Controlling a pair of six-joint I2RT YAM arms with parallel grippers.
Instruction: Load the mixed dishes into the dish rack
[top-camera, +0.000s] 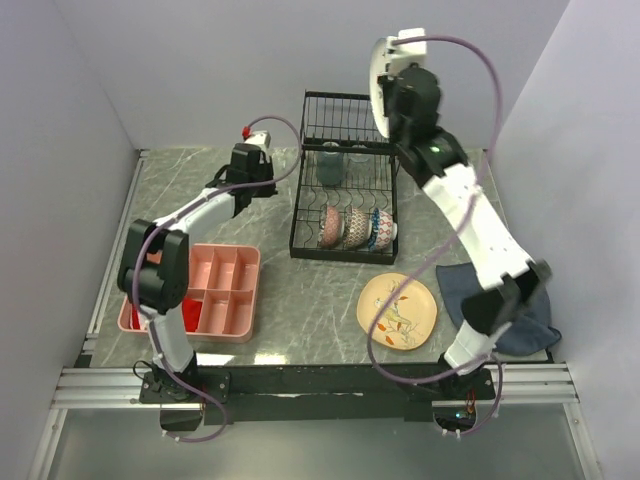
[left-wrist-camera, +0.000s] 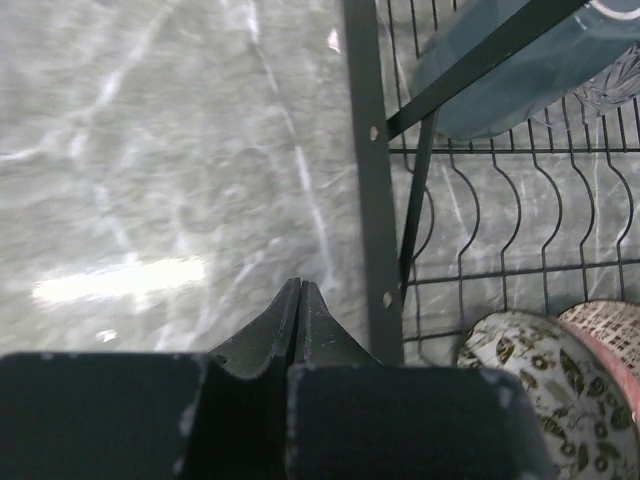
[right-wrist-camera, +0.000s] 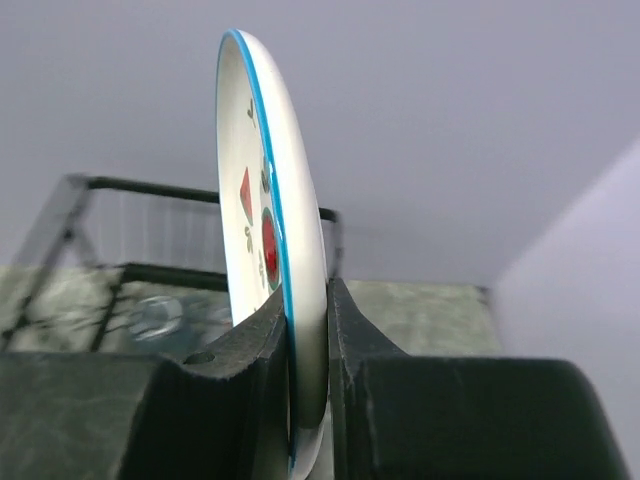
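Right wrist view: the right gripper (right-wrist-camera: 305, 330) pinches the white watermelon plate (right-wrist-camera: 265, 230) on edge between its fingers, upright, with the dish rack (top-camera: 345, 180) beyond and below it. Left gripper (left-wrist-camera: 298, 320) is closed on nothing, just beside the rack's corner post; patterned bowls (top-camera: 355, 228) stand inside.

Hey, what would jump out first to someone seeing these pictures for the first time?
The right tool holds a white plate with red watermelon slices on edge, high above the black wire dish rack at the table's far middle. Three patterned bowls stand in the rack's lower tier. The left tool sits shut and empty beside the rack's left frame.
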